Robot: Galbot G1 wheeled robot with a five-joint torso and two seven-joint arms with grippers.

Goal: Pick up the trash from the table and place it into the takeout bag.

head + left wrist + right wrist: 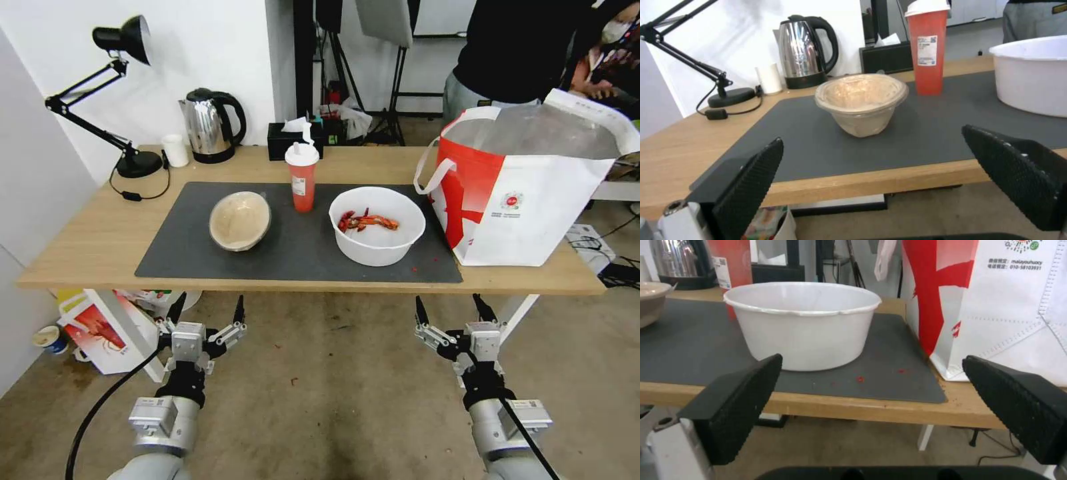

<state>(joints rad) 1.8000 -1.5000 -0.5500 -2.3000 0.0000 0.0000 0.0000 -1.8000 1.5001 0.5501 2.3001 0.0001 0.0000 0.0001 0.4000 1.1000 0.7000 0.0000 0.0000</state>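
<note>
Red crayfish shells (368, 221) in white bowl (377, 225)

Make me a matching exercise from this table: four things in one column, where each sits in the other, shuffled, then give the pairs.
Things:
1. beige bowl
2. red drink cup
3. white bowl
4. takeout bag

Places:
A. on the table's right end, partly off the grey mat
B. on the mat's left part
C. on the mat, nearest the bag
D. on the mat's far side, between the two bowls

Pairs: 1-B, 2-D, 3-C, 4-A
</note>
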